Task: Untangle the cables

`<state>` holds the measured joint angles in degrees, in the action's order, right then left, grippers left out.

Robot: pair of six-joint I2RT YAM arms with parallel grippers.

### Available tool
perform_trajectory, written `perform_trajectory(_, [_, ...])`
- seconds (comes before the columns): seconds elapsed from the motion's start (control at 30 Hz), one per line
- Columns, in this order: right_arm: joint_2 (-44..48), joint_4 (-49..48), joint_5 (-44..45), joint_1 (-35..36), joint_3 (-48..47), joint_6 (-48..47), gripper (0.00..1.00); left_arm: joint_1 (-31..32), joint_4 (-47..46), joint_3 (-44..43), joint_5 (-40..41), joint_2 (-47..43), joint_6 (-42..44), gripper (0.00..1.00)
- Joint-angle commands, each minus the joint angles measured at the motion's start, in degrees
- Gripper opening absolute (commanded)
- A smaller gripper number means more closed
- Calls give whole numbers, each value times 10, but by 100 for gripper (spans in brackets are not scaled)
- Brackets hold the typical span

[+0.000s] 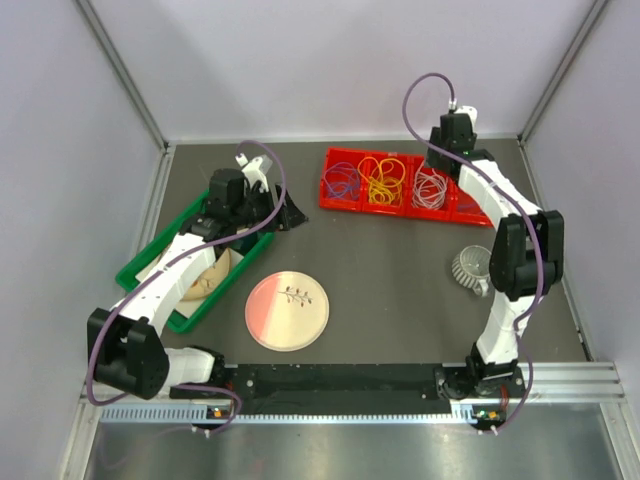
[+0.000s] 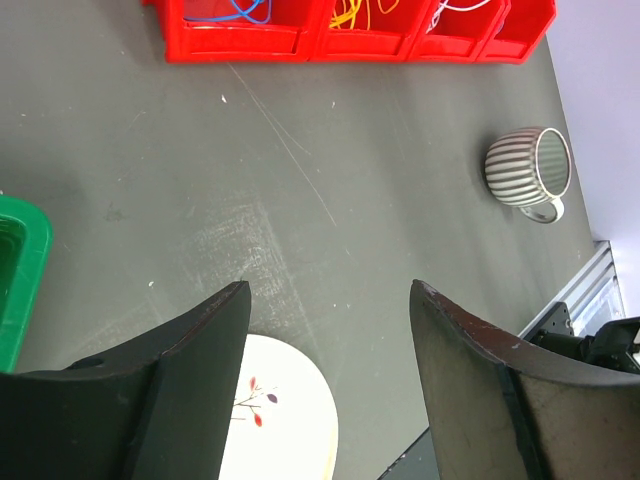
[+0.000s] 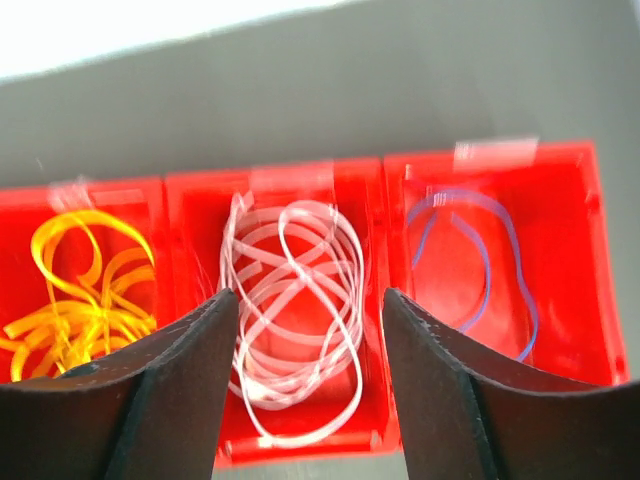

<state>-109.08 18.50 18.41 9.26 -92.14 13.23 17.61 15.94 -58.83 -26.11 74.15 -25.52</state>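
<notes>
A red tray (image 1: 395, 205) with side-by-side compartments stands at the back middle. It holds blue-purple cables (image 1: 343, 180), yellow cables (image 1: 383, 180) and white cables (image 1: 430, 187), each coiled in its own compartment. My right gripper (image 1: 440, 162) hovers over the tray, open and empty. In the right wrist view it (image 3: 308, 295) is above the white cables (image 3: 300, 250), with yellow cables (image 3: 80, 290) to the left and a blue cable (image 3: 478, 270) to the right. My left gripper (image 1: 288, 215) is open and empty over bare table left of the tray (image 2: 300, 40).
A green bin (image 1: 150, 270) with some items lies at the left under my left arm. A pink-white plate (image 1: 287, 311) sits at the front middle, also in the left wrist view (image 2: 285, 420). A ribbed grey mug (image 1: 470, 268) stands by the right arm, also in the left wrist view (image 2: 528, 170).
</notes>
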Motion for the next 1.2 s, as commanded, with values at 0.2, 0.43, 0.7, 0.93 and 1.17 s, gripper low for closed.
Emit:
perform_trajectory(0.2, [77, -40, -20, -2, 139, 75, 13, 1, -13, 0, -3, -17, 6, 70])
perform_trajectory(0.43, [-7, -45, -7, -2, 102, 70, 7, 0, -7, 3, 2, -23, 6, 70])
perform_trajectory(0.7, [39, -44, -9, -2, 77, 62, 19, 0, 5, 3, 14, -38, 14, 71])
perform_trajectory(0.93, [132, 19, -40, -2, 40, 41, 77, 0, 6, -3, 19, -36, 13, 71])
perform_trajectory(1.17, [240, 143, -58, -1, 50, 62, 99, -1, 40, -9, 96, -59, 36, 75])
